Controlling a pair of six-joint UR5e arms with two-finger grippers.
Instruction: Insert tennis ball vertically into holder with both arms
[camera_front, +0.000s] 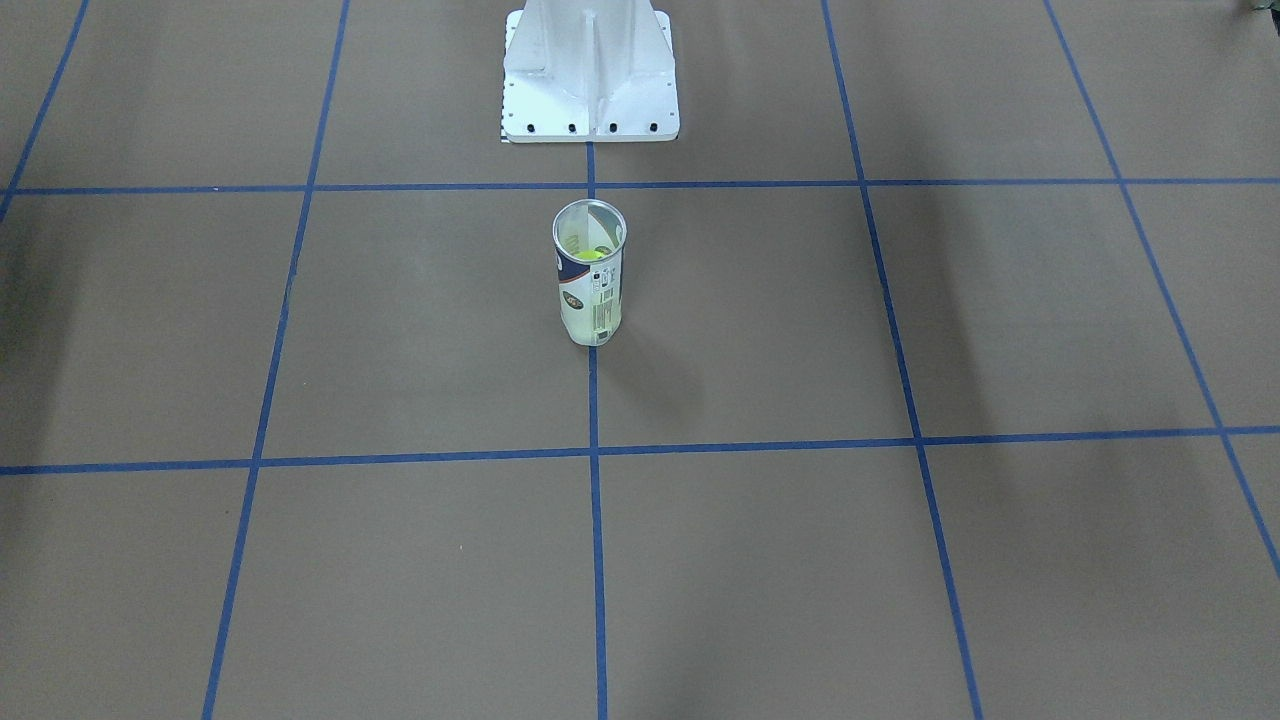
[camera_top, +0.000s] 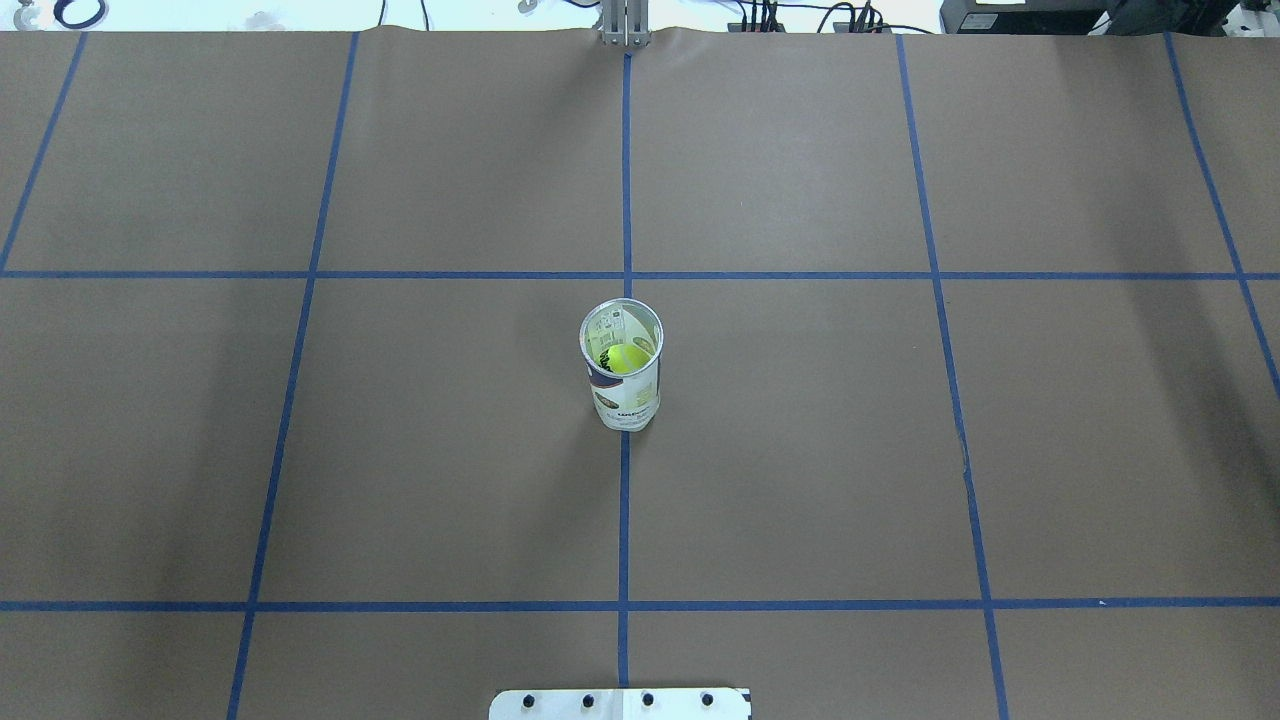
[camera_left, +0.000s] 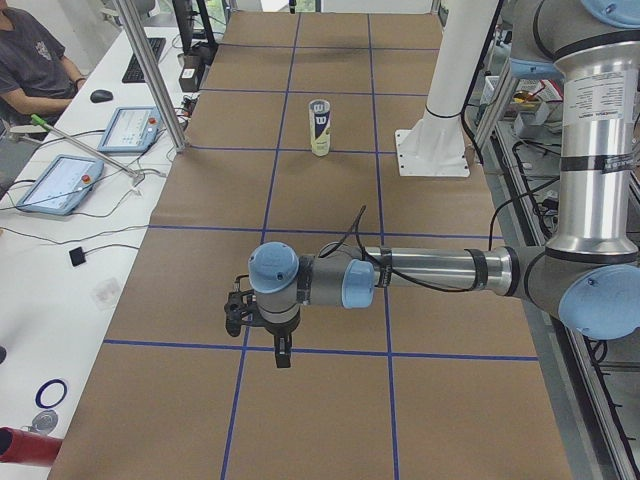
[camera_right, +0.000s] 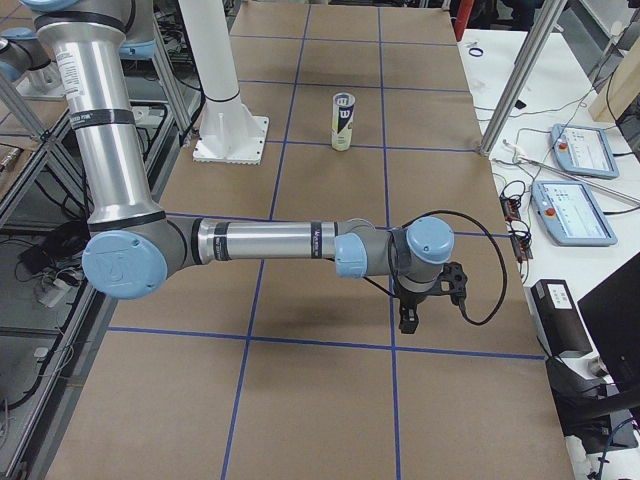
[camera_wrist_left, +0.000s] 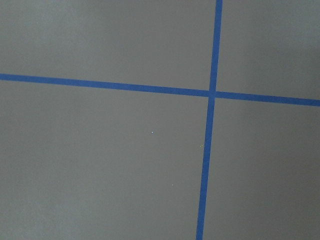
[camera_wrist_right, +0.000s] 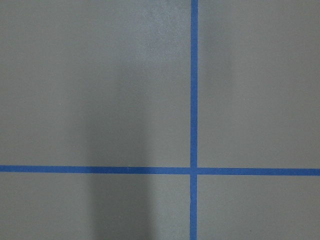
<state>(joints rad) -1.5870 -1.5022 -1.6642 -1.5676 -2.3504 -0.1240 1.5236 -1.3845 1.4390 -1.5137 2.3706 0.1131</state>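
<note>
The holder (camera_front: 590, 275), a clear can with a navy-and-white label and metal rim, stands upright at the table's middle on a blue tape line. It also shows in the overhead view (camera_top: 621, 370) and both side views (camera_left: 319, 127) (camera_right: 343, 121). A yellow-green tennis ball (camera_top: 628, 358) sits inside it, low in the can (camera_front: 592, 254). My left gripper (camera_left: 283, 355) hangs over the table's left end, far from the can. My right gripper (camera_right: 408, 318) hangs over the right end. Each shows only in a side view, so I cannot tell if it is open or shut. The wrist views show only brown paper and tape.
The white pedestal base (camera_front: 590, 80) stands behind the can on the robot's side (camera_top: 620, 703). Aluminium posts (camera_left: 150, 80) (camera_right: 520, 80) rise at the far table edge. Tablets (camera_left: 60, 185) (camera_right: 570, 210) and a seated operator (camera_left: 30, 60) are at the side bench.
</note>
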